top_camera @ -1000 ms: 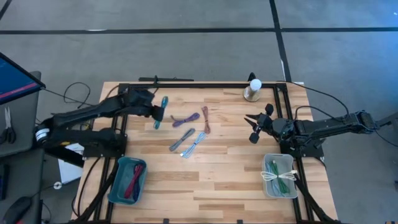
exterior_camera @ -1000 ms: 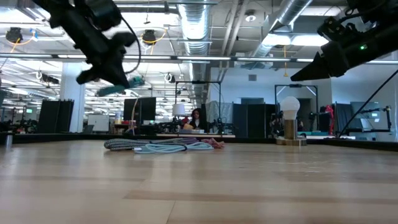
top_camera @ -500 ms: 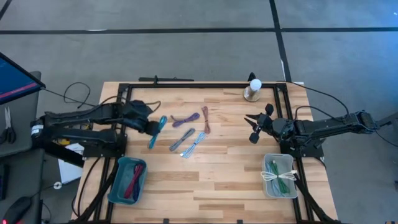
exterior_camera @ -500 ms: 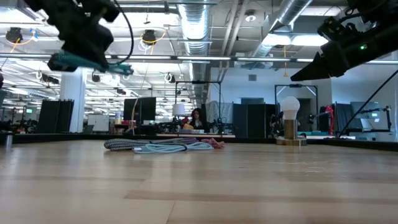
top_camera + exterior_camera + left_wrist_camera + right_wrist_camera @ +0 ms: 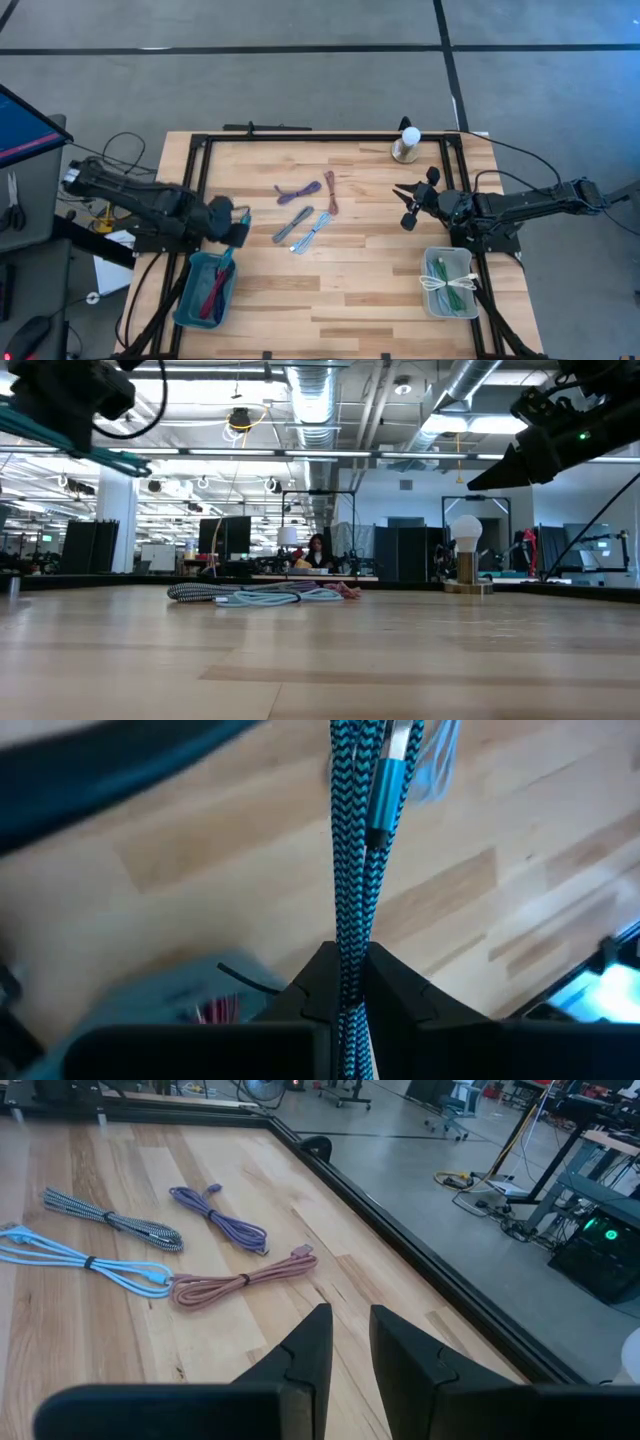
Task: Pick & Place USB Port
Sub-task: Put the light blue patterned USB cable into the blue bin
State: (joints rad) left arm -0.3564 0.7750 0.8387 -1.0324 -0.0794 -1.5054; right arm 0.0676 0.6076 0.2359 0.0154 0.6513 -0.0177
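My left gripper [image 5: 233, 231] is at the table's left side, above the far rim of a blue bin [image 5: 190, 300], and is shut on a teal braided USB cable [image 5: 352, 870]. The cable's metal plug [image 5: 385, 790] shows beyond the fingertips. In the low view the cable [image 5: 90, 448] is high above the tabletop. My right gripper [image 5: 404, 206] waits open over the table's right side, with nothing between its fingers [image 5: 310, 1345]. My left gripper pinches the folded teal cable, several strands side by side [image 5: 349, 975], between its two fingers. The fingers slant down toward the table and lie along the bundle. The bundle sticks out past the fingertips with its plug end free, lifted clear of the table and the bin.
Coiled cables lie mid-table: purple [image 5: 298, 192], pink [image 5: 330, 193], grey braided [image 5: 291, 224], light blue [image 5: 313, 232]. The blue bin holds red and dark blue cables [image 5: 212, 293]. A clear bin [image 5: 450, 282] with white and green cables stands near right; a white-topped stand [image 5: 407, 143] stands far right.
My left gripper has swung from beside the cable group toward the table's near-left, ending above the blue bin, and has turned and tipped downward on the way. It has stayed shut, and the teal cable has travelled with it, clear of the table.
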